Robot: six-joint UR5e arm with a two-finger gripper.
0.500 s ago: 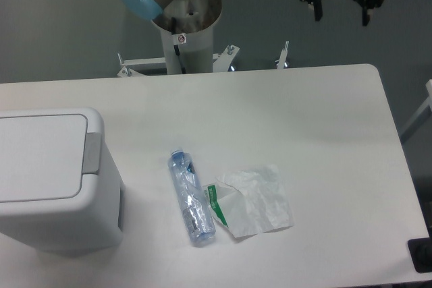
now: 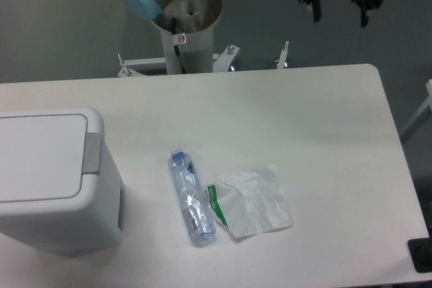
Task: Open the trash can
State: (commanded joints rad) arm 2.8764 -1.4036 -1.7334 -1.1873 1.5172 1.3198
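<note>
Trash can [image 2: 57, 183] at left edge of table [image 2: 317, 133], lid flat and shut, grey push tab [image 2: 92, 154] on its right side. Plastic bottle [image 2: 191, 197] lying mid-table, touching crumpled wrapper [image 2: 253, 200]. Pincer [image 2: 340, 13] high at upper right, fingers spread, holding nothing.

Soft, even overhead light is filling the frame, and I am seeing the white counter [image 2: 304, 133] glowing pale with a faint bluish cast. The trash can [image 2: 54, 180] at lower left is throwing a soft dark shadow along its right side. The lid is washing out nearly as bright as the counter. My gripper [image 2: 341, 15] at upper right is reading as a dark silhouette with a blue glow above it. Everything is looking slightly soft and grainy, the bottle [image 2: 191, 197] catching small glints.
</note>
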